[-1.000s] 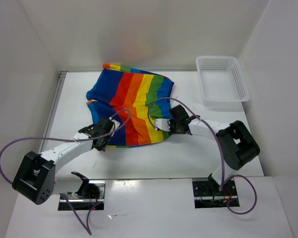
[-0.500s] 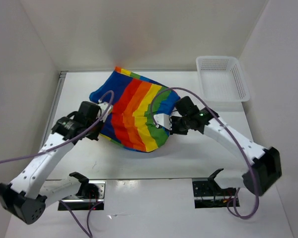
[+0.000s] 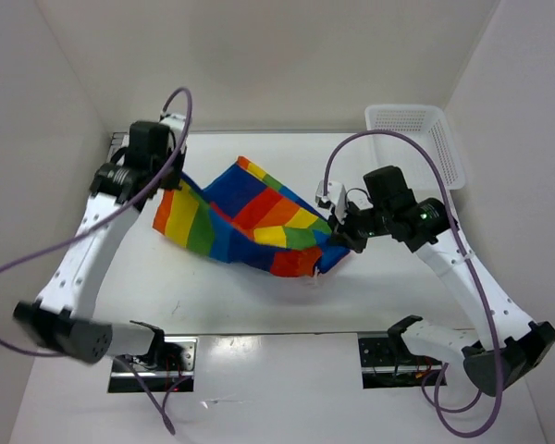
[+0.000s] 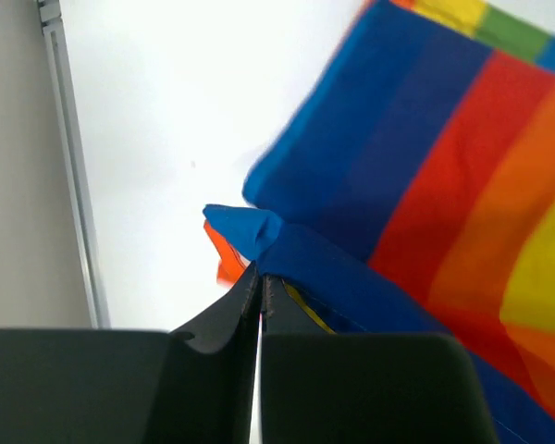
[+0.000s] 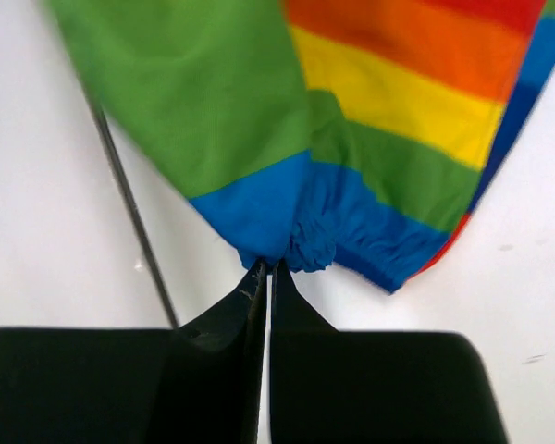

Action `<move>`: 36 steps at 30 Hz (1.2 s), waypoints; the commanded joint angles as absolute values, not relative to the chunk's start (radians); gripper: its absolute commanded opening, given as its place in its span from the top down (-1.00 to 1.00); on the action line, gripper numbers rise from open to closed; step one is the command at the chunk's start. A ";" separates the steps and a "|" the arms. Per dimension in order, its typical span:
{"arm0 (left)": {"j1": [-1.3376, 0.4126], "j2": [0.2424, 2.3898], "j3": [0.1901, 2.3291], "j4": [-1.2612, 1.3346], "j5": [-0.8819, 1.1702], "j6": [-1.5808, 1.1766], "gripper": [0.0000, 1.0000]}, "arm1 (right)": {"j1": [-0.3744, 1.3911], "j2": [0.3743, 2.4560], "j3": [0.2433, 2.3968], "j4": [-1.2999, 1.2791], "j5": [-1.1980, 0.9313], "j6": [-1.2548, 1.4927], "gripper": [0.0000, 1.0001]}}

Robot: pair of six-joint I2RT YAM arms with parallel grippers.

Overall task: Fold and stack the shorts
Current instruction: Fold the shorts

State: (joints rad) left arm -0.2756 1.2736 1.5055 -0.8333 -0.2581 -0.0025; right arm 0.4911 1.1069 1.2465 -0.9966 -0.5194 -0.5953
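Rainbow-striped shorts (image 3: 250, 222): slung above the table (image 3: 398, 287) between my grippers, unfolded. My left gripper (image 4: 259, 279): fingers pinching a blue corner, far left. My right gripper (image 5: 266, 270): fingers pinching the gathered blue edge, right. Fold: apparently not yet made. Stacking: outstanding.

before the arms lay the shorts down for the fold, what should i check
1. Grip of the left end effector: ok, shut on a blue corner of the shorts.
2. Grip of the right end effector: ok, shut on the gathered blue edge.
3. Cloth taut between the two grips: not ok, it sags and creases in the middle.
4. Lowest part off the table: cannot tell from the top view.
5. Basket apart from the cloth: ok, it sits at the far right, untouched.
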 commanded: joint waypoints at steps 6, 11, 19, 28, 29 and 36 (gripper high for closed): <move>-0.181 1.718 1.802 -0.565 -0.226 0.000 1.00 | 0.359 1.109 1.063 -0.870 -0.626 -0.443 1.00; -0.235 1.882 1.871 -0.512 -0.213 0.000 1.00 | 0.270 1.167 1.032 -0.812 -0.653 -0.397 1.00; -0.256 2.055 1.956 -0.434 -0.213 0.000 1.00 | 0.193 1.314 1.037 -0.799 -0.643 -0.377 1.00; -0.345 2.204 2.060 -0.339 -0.245 0.000 0.92 | 0.134 1.399 1.057 -0.778 -0.545 -0.302 0.90; -0.354 2.220 2.077 -0.339 -0.245 0.000 0.88 | 0.121 1.411 1.057 -0.778 -0.529 -0.289 0.62; -0.348 2.307 2.275 -0.448 -0.230 0.000 -0.27 | 0.078 1.421 1.057 -0.759 -0.480 -0.255 -0.63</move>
State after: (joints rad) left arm -0.3729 2.3108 2.1887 -0.4225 -0.2382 -0.0006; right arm 0.0891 1.4292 1.0321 -0.8028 -0.5095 -0.2829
